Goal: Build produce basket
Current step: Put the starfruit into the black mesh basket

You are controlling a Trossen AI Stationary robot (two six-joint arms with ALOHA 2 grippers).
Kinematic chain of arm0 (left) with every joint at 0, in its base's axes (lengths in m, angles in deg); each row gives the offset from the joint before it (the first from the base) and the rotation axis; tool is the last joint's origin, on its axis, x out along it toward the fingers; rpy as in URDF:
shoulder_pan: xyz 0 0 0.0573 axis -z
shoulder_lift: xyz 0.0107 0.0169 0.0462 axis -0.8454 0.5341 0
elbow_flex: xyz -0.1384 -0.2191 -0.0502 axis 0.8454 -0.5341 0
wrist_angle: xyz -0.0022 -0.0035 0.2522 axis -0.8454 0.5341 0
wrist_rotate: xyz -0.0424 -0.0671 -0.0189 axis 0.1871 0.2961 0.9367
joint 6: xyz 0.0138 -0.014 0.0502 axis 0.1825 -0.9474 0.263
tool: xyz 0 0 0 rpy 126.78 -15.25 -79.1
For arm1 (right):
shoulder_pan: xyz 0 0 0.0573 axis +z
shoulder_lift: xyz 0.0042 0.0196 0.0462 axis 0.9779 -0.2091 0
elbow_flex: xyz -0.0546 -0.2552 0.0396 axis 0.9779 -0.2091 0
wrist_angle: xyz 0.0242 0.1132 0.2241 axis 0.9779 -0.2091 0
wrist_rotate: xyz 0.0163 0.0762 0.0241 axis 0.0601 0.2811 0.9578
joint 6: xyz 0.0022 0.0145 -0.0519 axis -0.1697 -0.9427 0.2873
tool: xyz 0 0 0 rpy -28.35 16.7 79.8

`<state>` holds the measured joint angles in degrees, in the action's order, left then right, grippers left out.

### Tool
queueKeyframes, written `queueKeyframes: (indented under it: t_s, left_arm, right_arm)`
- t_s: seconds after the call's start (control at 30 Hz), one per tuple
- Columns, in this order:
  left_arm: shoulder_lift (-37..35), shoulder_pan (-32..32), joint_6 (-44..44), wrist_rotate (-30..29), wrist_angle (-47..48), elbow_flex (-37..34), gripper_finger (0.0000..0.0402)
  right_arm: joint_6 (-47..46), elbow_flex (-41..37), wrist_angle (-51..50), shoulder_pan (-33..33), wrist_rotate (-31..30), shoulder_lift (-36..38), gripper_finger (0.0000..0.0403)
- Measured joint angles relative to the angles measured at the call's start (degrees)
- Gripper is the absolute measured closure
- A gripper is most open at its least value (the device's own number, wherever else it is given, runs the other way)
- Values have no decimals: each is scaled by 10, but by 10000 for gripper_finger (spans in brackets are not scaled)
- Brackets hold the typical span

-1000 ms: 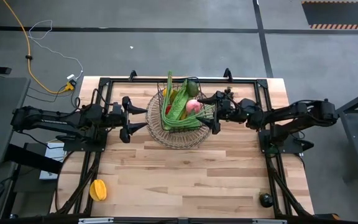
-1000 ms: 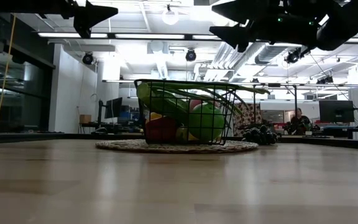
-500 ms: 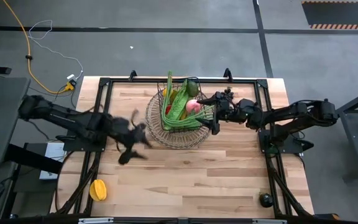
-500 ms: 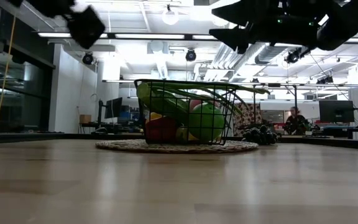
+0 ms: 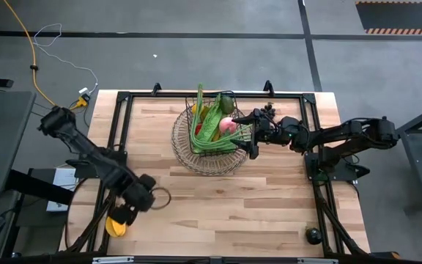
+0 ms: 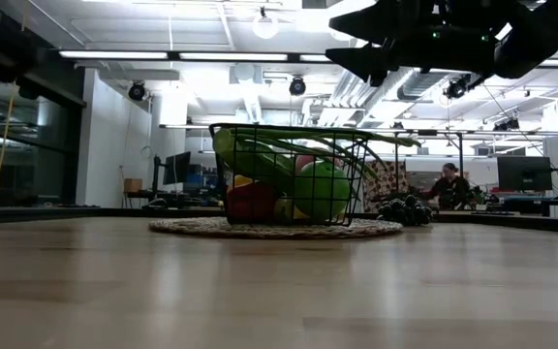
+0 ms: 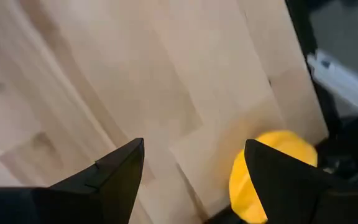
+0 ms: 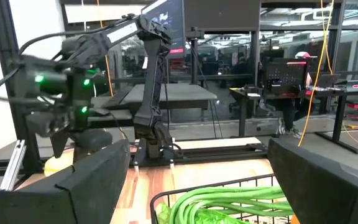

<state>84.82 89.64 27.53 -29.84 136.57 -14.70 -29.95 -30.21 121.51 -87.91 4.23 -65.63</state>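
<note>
**Operator:** High view first, biggest things down. What do you have?

**Robot:** The table (image 5: 255, 198) is mostly bare wood. The basket (image 5: 189, 155) sits toward its far side at the middle, already loaded: long green beans (image 5: 209, 126), a pink apple (image 5: 227, 125), a green fruit behind it, something red low on the left. My right gripper (image 5: 242, 135) hangs at the basket's right rim, fingers spread wide, holding nothing. It has not moved in the last second.

**Operator:** And what did move?

**Robot:** My left arm. A second ago my left gripper (image 5: 132, 207) hovered just beside the basket's left rim. It has since swung away toward the near left corner of the table and now sits close above the yellow fruit (image 5: 115, 224) lying there. Its fingers are wide apart and empty.

**Operator:** Does the wrist camera agree?

**Robot:** Yes. The left wrist view shows my two dark fingers (image 7: 114, 171) parted over the wood, with the yellow fruit (image 7: 272, 171) just outside one of them, not between them.

**Operator:** So what does that mean for the job?

**Robot:** I judge the basket nearly built, and this stray piece is the next pick. I need to centre over it before closing. A small dark fruit (image 5: 313, 235) also waits at the near right corner.
</note>
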Motion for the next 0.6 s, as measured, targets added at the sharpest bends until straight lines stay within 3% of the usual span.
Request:
queueKeyframes:
  t_s: [0.23,0.6]
  left_arm:
    - [74,89,4,11,2,0,135]
    - [171,127,20,135,2,0,135]
  right_arm:
    - [0,0,-3,0,0,0,33]
    - [0,0,-3,0,0,0,33]
